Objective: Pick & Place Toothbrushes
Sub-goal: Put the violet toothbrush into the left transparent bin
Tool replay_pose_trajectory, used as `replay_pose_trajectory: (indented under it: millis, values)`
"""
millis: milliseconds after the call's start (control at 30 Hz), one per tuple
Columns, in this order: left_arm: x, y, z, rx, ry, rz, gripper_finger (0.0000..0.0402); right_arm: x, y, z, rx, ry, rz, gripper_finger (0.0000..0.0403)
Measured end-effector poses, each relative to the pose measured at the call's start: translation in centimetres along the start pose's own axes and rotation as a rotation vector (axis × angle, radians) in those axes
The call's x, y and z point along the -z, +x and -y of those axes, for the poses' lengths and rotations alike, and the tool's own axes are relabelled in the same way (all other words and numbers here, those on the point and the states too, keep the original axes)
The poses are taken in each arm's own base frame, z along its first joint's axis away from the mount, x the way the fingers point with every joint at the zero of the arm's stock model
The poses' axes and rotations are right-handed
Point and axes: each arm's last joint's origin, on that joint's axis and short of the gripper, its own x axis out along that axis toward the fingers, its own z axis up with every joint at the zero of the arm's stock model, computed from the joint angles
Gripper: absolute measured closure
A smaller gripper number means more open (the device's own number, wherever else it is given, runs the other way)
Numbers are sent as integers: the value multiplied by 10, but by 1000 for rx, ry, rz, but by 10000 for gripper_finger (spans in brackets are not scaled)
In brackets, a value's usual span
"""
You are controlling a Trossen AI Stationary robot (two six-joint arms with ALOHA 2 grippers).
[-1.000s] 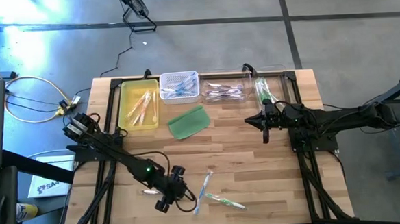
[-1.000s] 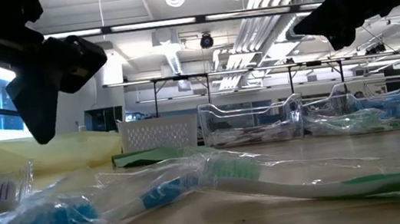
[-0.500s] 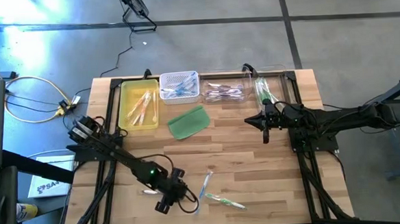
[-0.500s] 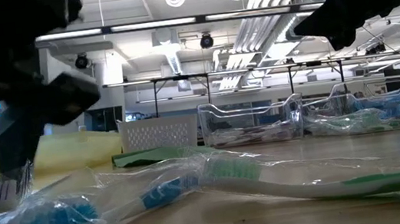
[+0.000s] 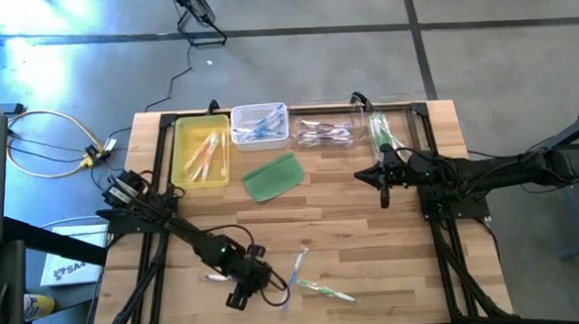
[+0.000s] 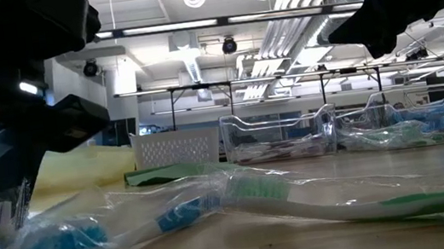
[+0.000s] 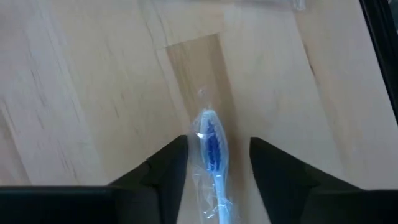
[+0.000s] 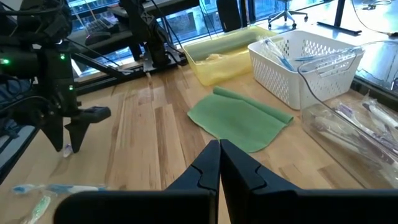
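A wrapped toothbrush with blue bristles (image 7: 212, 144) lies flat on the wooden table near its front left (image 5: 216, 278). My left gripper (image 7: 217, 163) is open and tilted down over it, one finger on each side of the head end, with a narrow gap to the wrapper on both sides. It also shows in the low view (image 6: 19, 198) and the right wrist view (image 8: 71, 142). Two more wrapped toothbrushes lie to its right, a blue one (image 5: 295, 270) and a green one (image 5: 328, 292). My right gripper (image 5: 385, 199) is shut and waits above the table's right half.
Along the far edge stand a yellow tray (image 5: 184, 156), a white basket (image 5: 258, 112) and two clear bins (image 5: 323, 121) (image 5: 387, 129), all holding toothbrushes. A flat green pad (image 5: 272, 176) lies in front of them. Bare wood lies between the two arms.
My left gripper has come down toward the table over the leftmost toothbrush, and its fingers now reach down beside the toothbrush's head. The toothbrushes lie where they were.
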Motion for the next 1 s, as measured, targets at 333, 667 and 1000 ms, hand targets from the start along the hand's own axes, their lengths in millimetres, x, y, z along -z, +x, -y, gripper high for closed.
replay_pose_trajectory:
  millis: [333,667,1000]
  values:
    - [1,1,-2,-32,3,2,342,0,0,0,0,-1,0,399]
    - [-2,-2,-6,-27,-8,9,355,0,0,0,-5,-1,-1,399]
    - [-21,-33,-26,-34,30,153,359,-11,-4,-6,-158,11,85,399]
